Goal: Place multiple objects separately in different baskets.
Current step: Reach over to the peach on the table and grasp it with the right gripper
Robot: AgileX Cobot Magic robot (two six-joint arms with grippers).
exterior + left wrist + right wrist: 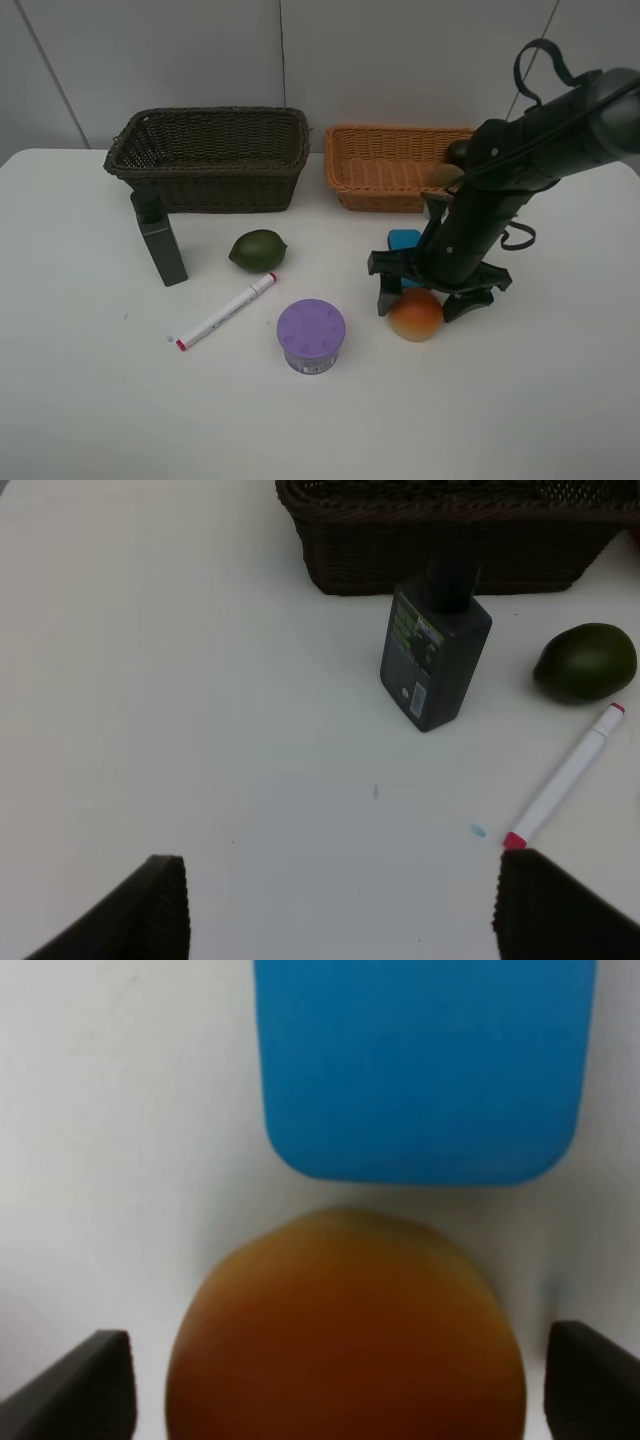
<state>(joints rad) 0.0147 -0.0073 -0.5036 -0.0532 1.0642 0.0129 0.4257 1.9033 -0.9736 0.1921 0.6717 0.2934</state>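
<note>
My right gripper (425,299) is open and hangs low over the orange-red peach (416,316), one finger on each side of it. In the right wrist view the peach (345,1330) fills the gap between the fingertips (90,1385), and the blue eraser (420,1065) lies just beyond it. The dark green bottle (160,240), green lime (258,250), white red-tipped marker (228,311) and purple-lidded jar (311,336) stand on the table. My left gripper (350,910) is open and empty, short of the bottle (435,655) and marker (560,780).
The dark brown basket (205,160) and the orange-tan basket (385,170) stand side by side at the back. A brownish fruit (446,175) and a dark round one (458,152) show at the tan basket's right end, partly behind my right arm.
</note>
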